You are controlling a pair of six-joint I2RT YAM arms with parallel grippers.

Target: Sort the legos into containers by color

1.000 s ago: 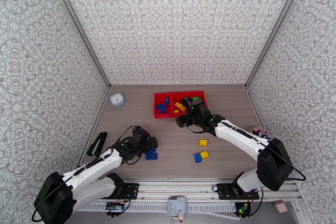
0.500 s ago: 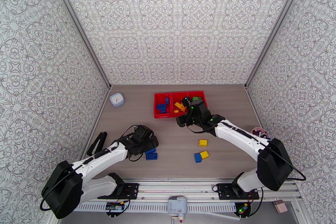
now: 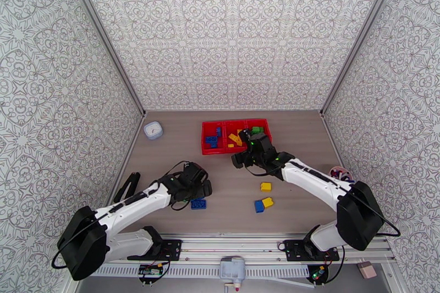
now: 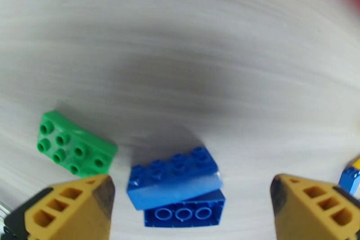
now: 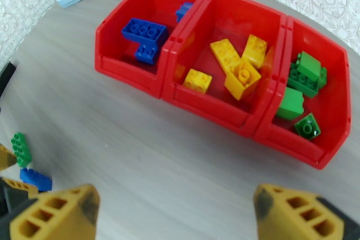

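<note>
Left gripper (image 4: 191, 193), jaws wide apart, hovers just above two blue bricks (image 4: 175, 180) on the table, near and left of the red tray (image 5: 211, 103). Their long axis runs finger to finger. Right gripper (image 5: 175, 211), also apart, is farther off.

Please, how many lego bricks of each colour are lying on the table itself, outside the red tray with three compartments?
Blue studded plastic bricks: 3
Yellow studded plastic bricks: 2
Green studded plastic bricks: 1
Total: 6
</note>
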